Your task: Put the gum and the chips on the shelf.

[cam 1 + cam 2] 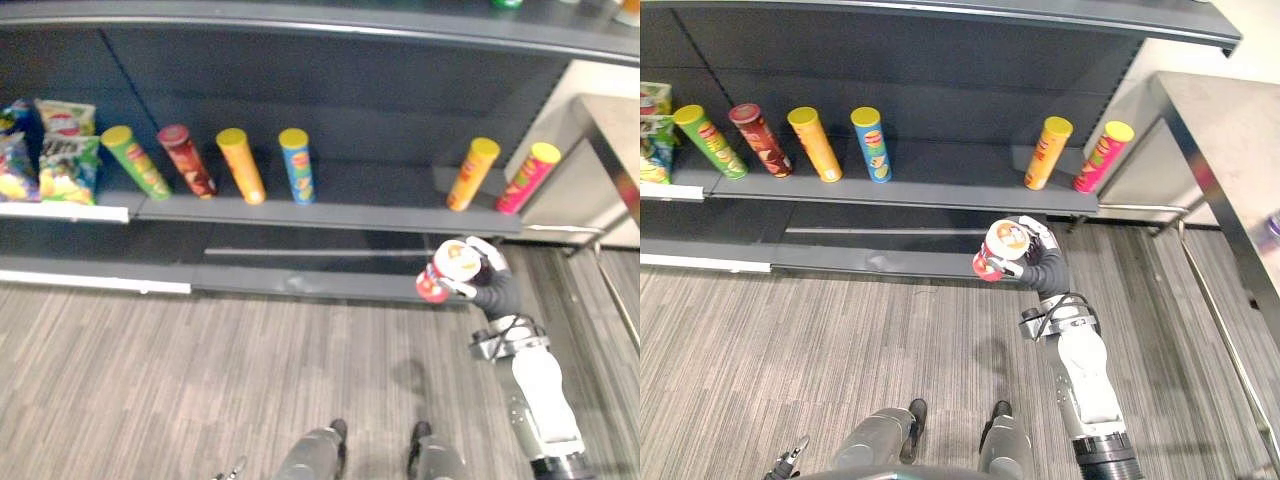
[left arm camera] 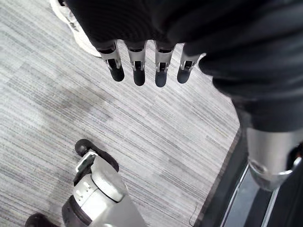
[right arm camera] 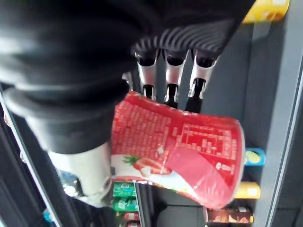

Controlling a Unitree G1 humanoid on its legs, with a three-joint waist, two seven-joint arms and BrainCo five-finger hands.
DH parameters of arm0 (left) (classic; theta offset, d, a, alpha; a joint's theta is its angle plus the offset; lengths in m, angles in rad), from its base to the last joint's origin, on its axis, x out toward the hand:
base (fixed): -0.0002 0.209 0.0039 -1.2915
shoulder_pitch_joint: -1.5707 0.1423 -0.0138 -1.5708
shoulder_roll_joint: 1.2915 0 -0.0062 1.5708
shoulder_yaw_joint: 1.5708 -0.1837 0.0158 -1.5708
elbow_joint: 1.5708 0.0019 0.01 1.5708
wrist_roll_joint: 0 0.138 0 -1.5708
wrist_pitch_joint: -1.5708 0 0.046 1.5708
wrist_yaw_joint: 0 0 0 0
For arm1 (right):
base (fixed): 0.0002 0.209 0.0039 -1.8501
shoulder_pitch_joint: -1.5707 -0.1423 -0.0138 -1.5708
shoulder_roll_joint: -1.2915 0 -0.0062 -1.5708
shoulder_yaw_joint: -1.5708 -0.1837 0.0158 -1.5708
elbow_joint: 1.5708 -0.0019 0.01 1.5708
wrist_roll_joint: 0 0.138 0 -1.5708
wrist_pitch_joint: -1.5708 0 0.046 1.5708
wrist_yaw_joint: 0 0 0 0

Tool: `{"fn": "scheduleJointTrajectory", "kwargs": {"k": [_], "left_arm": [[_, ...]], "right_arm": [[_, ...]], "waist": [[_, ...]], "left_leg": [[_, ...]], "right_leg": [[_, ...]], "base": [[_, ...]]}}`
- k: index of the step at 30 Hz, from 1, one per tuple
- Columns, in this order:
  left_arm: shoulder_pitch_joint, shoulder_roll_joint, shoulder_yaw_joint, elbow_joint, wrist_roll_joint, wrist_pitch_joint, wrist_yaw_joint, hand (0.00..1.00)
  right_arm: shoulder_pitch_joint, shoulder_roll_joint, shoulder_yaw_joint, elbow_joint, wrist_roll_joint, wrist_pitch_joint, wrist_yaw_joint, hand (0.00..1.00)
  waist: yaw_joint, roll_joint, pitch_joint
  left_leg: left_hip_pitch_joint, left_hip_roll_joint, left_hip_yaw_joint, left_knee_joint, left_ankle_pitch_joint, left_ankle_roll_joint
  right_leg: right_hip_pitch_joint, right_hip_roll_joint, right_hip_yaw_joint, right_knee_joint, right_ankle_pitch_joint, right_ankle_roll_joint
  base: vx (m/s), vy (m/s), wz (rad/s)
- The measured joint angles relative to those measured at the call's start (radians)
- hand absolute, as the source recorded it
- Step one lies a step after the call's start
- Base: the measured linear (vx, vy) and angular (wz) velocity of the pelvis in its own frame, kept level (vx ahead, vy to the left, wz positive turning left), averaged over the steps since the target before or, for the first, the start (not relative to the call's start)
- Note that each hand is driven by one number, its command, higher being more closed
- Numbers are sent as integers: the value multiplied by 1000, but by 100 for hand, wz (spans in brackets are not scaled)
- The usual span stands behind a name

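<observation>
Our right hand (image 1: 1040, 262) is closed around a red strawberry gum tub with a white lid (image 1: 1000, 250). In the right wrist view the fingers (image 3: 170, 80) curl over one side of the tub and the thumb presses the other. The tub is tilted, with its lid turned up toward the head camera. We hold it in the air in front of the dark grey metal shelf (image 1: 380, 195), lower than the shelf board and touching none of it.

On that board, 6 chips cans with yellow or red lids lean back in a row. To the left of our held tub stand 4 of them: a green can (image 1: 135, 160), a dark red can (image 1: 186, 160), an orange can (image 1: 241, 165) and a blue can (image 1: 297, 165). After a bare stretch come 2 more, another orange can (image 1: 472, 173) and a pink can (image 1: 528, 177), both just above our right hand. At the far left, colourful chip bags (image 1: 55, 150) stand on a white-edged board. A grey metal table (image 1: 1240, 130) stands to the right of the shelf.

Our left hand (image 2: 137, 61) hangs low over the grey striped floor (image 2: 71, 109), its fingers straight and holding nothing.
</observation>
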Motion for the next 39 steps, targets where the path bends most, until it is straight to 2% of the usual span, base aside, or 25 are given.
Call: {"fn": "scheduleJointTrajectory", "kwargs": {"k": [1,4,7,9,18,20,23,24,26,27,29,30,32,34,36,37,38,39], "left_arm": [[-7,-11,1,12,0,1,-2,0],[-19,-26,1,14,0,3,-3,0],[-39,-35,0,10,5,3,-3,0],[-47,-36,0,8,8,3,-2,0],[-58,-30,-11,4,47,4,1,0],[-58,-23,-29,4,46,5,1,0],[-58,-26,-33,-9,41,2,0,0],[-56,-27,-41,-21,35,3,0,0],[-54,-22,-68,-26,17,7,-4,0],[-60,-15,-72,-32,0,11,-8,0],[-67,-8,-94,-36,-1,15,-14,0],[-67,-7,-108,-37,0,15,-15,0],[-65,-7,-117,-42,2,14,-15,0],[-54,-15,-140,-40,9,15,-15,0],[-56,-17,-138,-28,15,15,-13,0],[-53,-9,-136,-23,31,15,-11,0],[-56,0,-138,-24,40,15,-9,0],[-56,12,-138,-23,42,15,-6,0]], "right_arm": [[4,4,2,0,32,0,1,100],[14,8,-6,1,61,0,-1,100],[29,19,-11,2,62,0,-1,100],[41,32,-10,3,61,0,-1,100],[80,56,-14,67,9,2,-14,100],[99,56,-16,85,9,4,-21,100],[134,56,-14,90,9,5,-24,100],[143,57,-13,91,9,6,-24,100],[150,57,-16,93,9,6,-24,100],[153,64,-26,97,8,6,-30,100],[153,75,-54,107,8,6,-48,100],[152,72,-69,116,8,6,-52,100],[153,71,-82,125,7,7,-59,100],[128,63,-90,125,6,7,-75,100],[101,66,-87,127,-21,7,-83,100],[91,69,-82,127,-30,8,-87,100],[82,75,-77,127,-32,9,-87,100],[83,78,-75,127,-32,9,-87,100]], "waist": [[-2,1,1],[-8,-2,3],[-27,-2,2],[-29,-3,2],[-40,-4,-1],[-58,-4,-1],[-55,-3,0],[-51,0,2],[-49,6,4],[-51,-8,11],[-54,-10,13],[-54,-4,13],[-54,0,14],[-50,30,5],[-45,39,-3],[-33,21,-8],[-25,-12,-15],[-29,-35,-30]], "left_leg": [[-5,29,0,-10,-5,-8],[2,61,-4,-48,10,-32],[13,65,-26,-108,39,-51],[29,66,-24,-140,51,-54],[94,59,-24,-228,79,-48],[106,41,-39,-193,79,-48],[54,34,17,-26,79,-49],[23,44,52,70,79,-49],[0,70,101,148,85,-55],[-33,73,116,186,101,-65],[-72,91,130,152,76,-51],[-90,105,138,73,79,-52],[-92,120,136,-91,116,-71],[-82,175,129,-253,164,-96],[-66,185,149,-250,232,-124],[-67,170,164,-226,239,-114],[-70,152,204,-187,207,-84],[-77,132,227,-157,172,-69]], "right_leg": [[-1,18,-25,-2,-10,-17],[-1,38,-53,0,-23,-38],[0,39,-80,-9,-27,-44],[9,39,-80,-23,-27,-44],[37,29,-80,-32,-36,-47],[56,11,-101,2,-81,-42],[102,0,-131,20,-117,-50],[122,0,-139,28,-136,-53],[149,6,-158,43,-168,-66],[164,0,-167,35,-175,-74],[171,-3,-182,15,-178,-70],[172,-6,-182,4,-178,-70],[172,-17,-179,-2,-178,-70],[175,6,-148,-20,-178,-69],[180,8,-99,-36,-181,-62],[179,-3,-66,-53,-179,-60],[192,-28,-31,-87,-171,-49],[202,-46,-14,-109,-143,-29]], "base": [[114,-157,17],[130,-198,16],[100,-121,26],[69,-55,5],[26,-7,3],[75,-29,40],[14,-26,41],[-24,-17,20],[-36,-42,28],[-34,-68,40],[-14,-36,30],[46,51,7],[100,113,-4],[198,218,-38],[250,262,-61],[392,350,-81],[341,267,-68],[369,258,-52]]}}
